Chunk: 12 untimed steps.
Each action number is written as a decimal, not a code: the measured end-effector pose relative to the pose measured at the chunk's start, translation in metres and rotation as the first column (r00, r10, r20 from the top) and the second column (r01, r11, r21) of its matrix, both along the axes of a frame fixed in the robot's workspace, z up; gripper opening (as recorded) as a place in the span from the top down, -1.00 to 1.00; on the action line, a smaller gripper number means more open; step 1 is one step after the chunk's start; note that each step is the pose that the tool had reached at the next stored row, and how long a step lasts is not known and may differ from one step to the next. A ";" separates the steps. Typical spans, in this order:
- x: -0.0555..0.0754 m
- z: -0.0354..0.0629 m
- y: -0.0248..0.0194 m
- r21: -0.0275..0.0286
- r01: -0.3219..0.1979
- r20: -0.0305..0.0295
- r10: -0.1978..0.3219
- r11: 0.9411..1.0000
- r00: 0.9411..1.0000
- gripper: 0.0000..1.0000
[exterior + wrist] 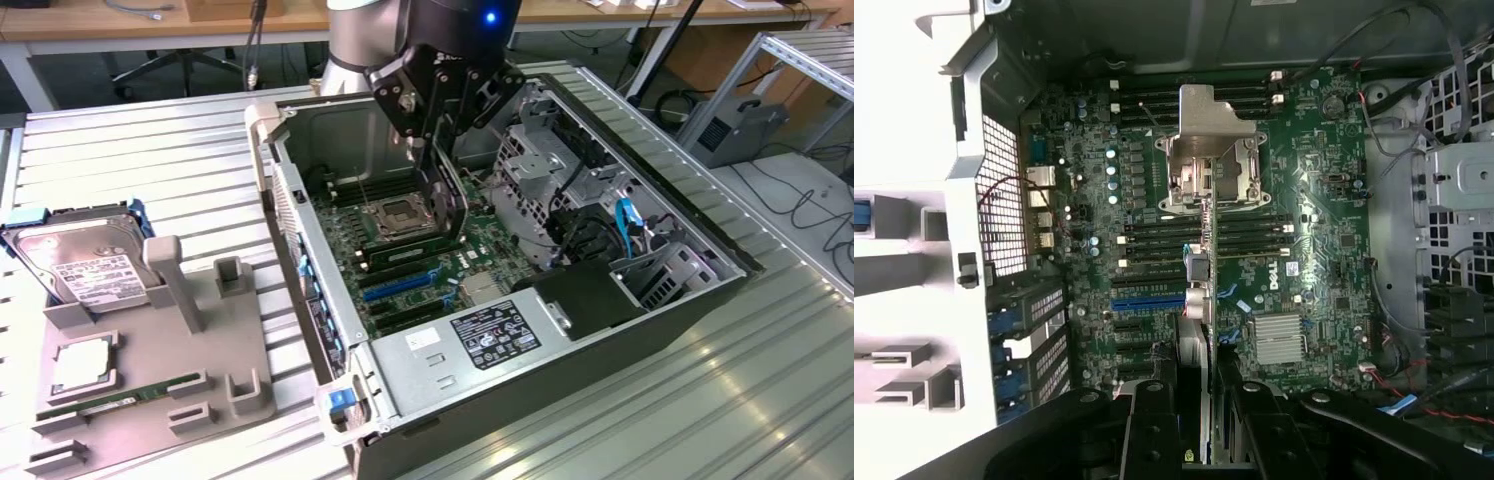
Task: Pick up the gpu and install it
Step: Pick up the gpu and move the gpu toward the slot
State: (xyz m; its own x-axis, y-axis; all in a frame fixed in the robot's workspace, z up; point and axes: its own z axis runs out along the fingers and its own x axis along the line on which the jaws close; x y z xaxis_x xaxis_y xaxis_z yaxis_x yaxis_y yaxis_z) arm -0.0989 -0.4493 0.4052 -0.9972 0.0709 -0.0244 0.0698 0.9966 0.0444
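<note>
Black tool (438,125), dark gpu (447,195) seen as a thin near-black strip. A blue light (491,17) glows on the silver-grey arm (358,40). The motherboard (400,265) is deep green, striped with black slots and one bright blue slot (400,288); the computer case (627,330) is grey and black. The desk (134,150) is ribbed silver metal. The hard drive (74,260) is silver with a white label (94,280) and a blue frame (24,217); the holder (147,360) is plain grey, the RAM stick (87,405) green.
</note>
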 end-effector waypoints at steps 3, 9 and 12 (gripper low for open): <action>0.000 -0.0009 0.0000 0.000 -0.001 0.000 0.001 1.000 1.000 0.48; 0.000 -0.0027 0.0000 0.000 -0.002 0.000 0.002 1.000 1.000 0.48; 0.000 -0.0037 0.0000 0.000 -0.003 0.000 0.003 1.000 1.000 0.48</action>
State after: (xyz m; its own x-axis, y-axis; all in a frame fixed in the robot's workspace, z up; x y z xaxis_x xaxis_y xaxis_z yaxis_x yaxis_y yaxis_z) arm -0.0989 -0.4493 0.4015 -0.9974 0.0682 -0.0244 0.0671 0.9968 0.0444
